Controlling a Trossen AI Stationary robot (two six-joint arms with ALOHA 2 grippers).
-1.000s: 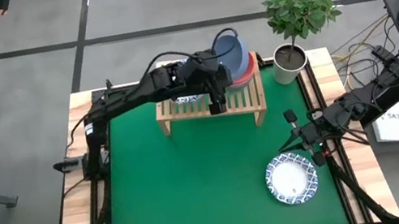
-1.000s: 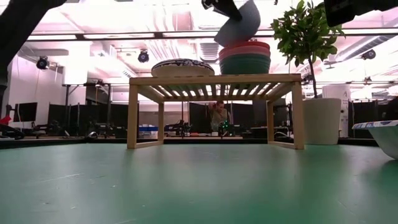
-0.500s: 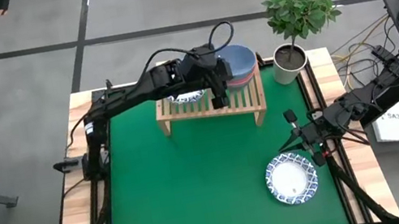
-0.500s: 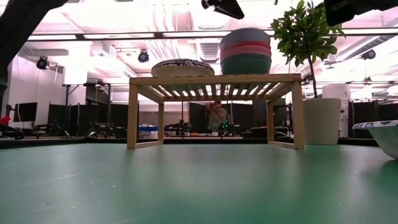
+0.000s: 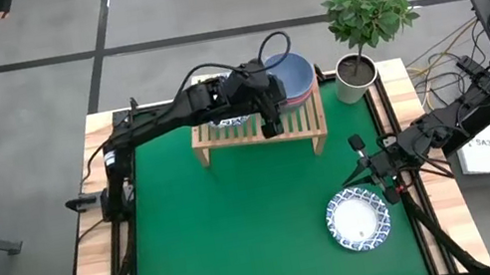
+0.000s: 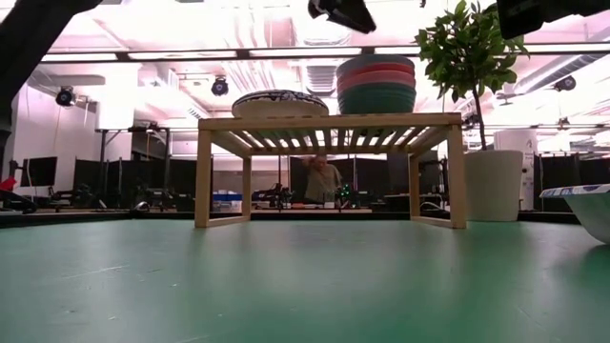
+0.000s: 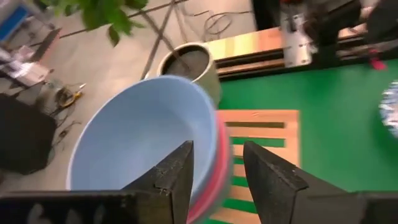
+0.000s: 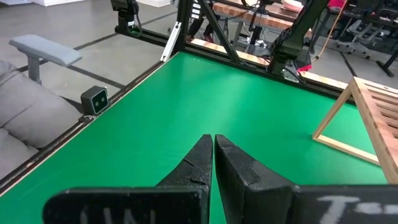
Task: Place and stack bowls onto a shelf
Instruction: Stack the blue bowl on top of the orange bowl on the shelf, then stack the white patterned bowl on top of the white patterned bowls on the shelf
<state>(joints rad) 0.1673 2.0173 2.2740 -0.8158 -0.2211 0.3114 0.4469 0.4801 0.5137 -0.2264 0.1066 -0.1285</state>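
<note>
A: How far along was the job at that moment?

B: Well along, by my reading. On the low light-wood slatted shelf [image 5: 258, 127] a nested stack of deep plain bowls [image 6: 376, 84] stood at the end nearest the grey plant pot [image 5: 355, 78], with the blue-grey bowl [image 7: 146, 134] on top, then red or pink, then dark green at the bottom. Beside it, toward the other end, sat a pile of shallow white bowls with blue patterned rims [image 6: 280, 103]. I couldn't count that pile.

A: And what remained?

B: One shallow white blue-patterned bowl [image 5: 358, 218] lay on the green table mat [image 5: 243, 239], well apart from the shelf, near the right arm. I judged that it was the only one left to be shelved.

A: What about the left gripper?

B: The left gripper [image 7: 217, 168] hovered just above the near rim of the blue-grey bowl, its fingers apart and holding nothing. The bowl sat level in the stack, so I took it as set down.

A: And the right one?

B: The right gripper [image 8: 214, 149] waited at the table's right edge, just beside the loose bowl, fingers pressed together and empty, aimed across the mat.
</note>
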